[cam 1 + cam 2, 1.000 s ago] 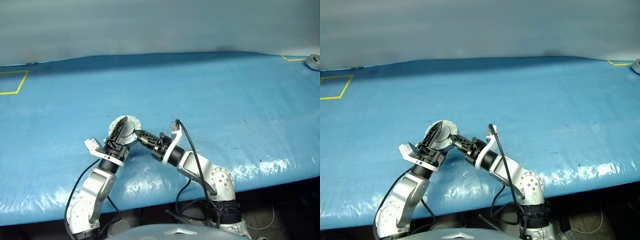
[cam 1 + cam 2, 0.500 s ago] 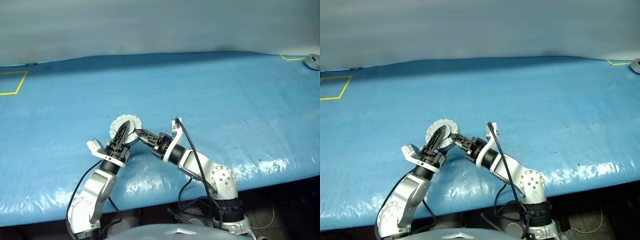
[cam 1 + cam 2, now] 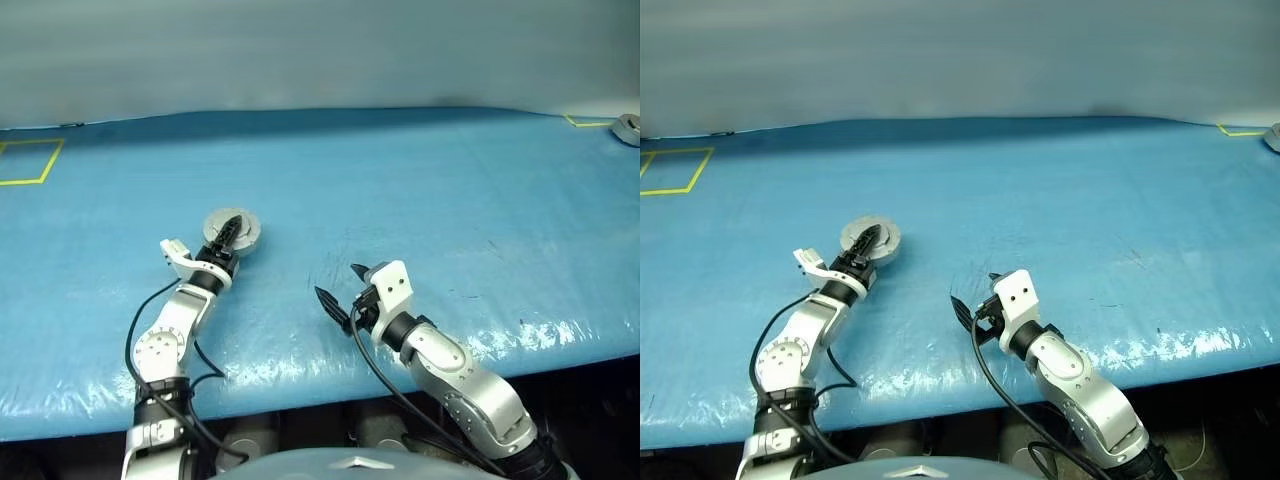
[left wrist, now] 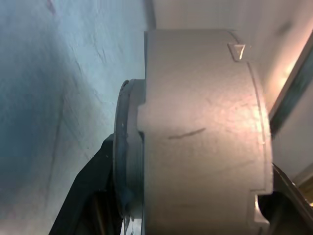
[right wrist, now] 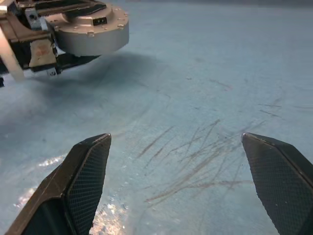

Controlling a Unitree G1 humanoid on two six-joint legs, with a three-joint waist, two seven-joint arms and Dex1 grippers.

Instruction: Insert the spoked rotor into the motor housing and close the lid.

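1. Motor housing, low round silver-grey metal puck (image 3: 233,229), is held closed just above the blue plastic-covered counter (image 3: 420,180), clamped between the left claw's black fingers.
2. Lid, round silver-grey disc with small screws around its rim (image 5: 93,19), is shut on top of the housing, flat and level.
3. Left claw (image 3: 226,235) reaches forward, narrow grip across the housing; one black finger (image 3: 229,229) lies over the lid, the other is under the housing, hard to make out.
4. Left wrist view: housing's grey side wall (image 4: 205,132) right in front of the camera, dark finger (image 4: 90,191) pressed along one edge.
5. Right claw (image 3: 343,286) is spread wide, nothing between its fingers, pointing toward the left arm's side.
6. Housing lies well apart from the right claw, ahead of it and off to its left; bare scratched counter between them.
7. Right wrist view: both black fingertips (image 5: 85,181) far apart, hovering just above the counter.
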